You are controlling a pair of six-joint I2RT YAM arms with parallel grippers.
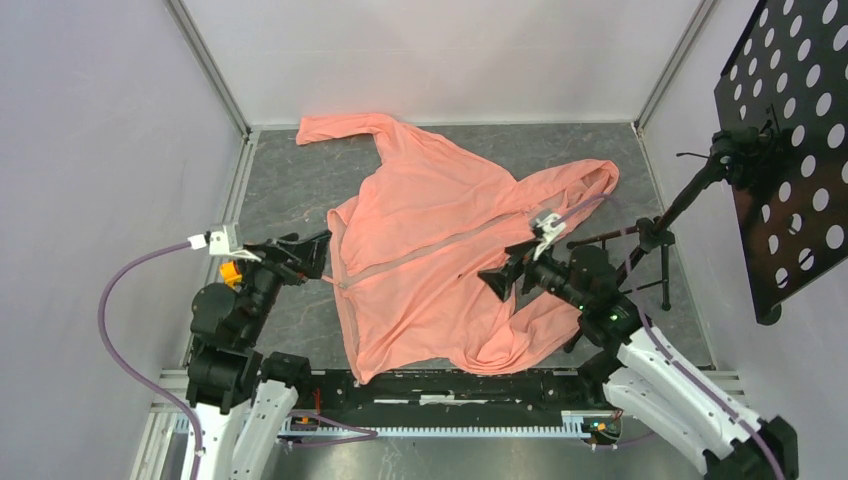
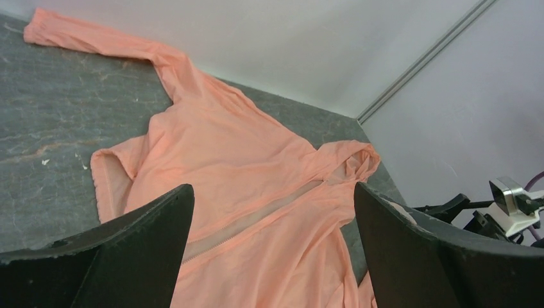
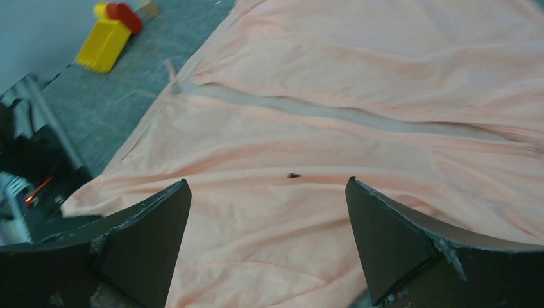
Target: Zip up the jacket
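Observation:
The salmon-pink jacket [image 1: 430, 240] lies spread flat on the grey table, hood to the right, one sleeve reaching to the far left. Its front zipper [image 1: 440, 245] runs diagonally and stands parted, with the pull [image 1: 343, 285] at the hem end on the left. My left gripper [image 1: 316, 256] hovers open just left of that hem; the parted zipper [image 2: 250, 221] shows between its fingers [image 2: 272, 187]. My right gripper [image 1: 497, 280] hangs open over the jacket's lower right part. In its view [image 3: 267, 182] the zipper [image 3: 321, 112] and pull [image 3: 173, 86] lie ahead. Neither gripper holds anything.
A yellow and red toy piece [image 3: 106, 42] lies on the table [image 1: 290, 190] left of the jacket, by the left arm. A black perforated panel [image 1: 790, 150] on a stand [image 1: 660, 235] leans at the right. White walls close in on three sides.

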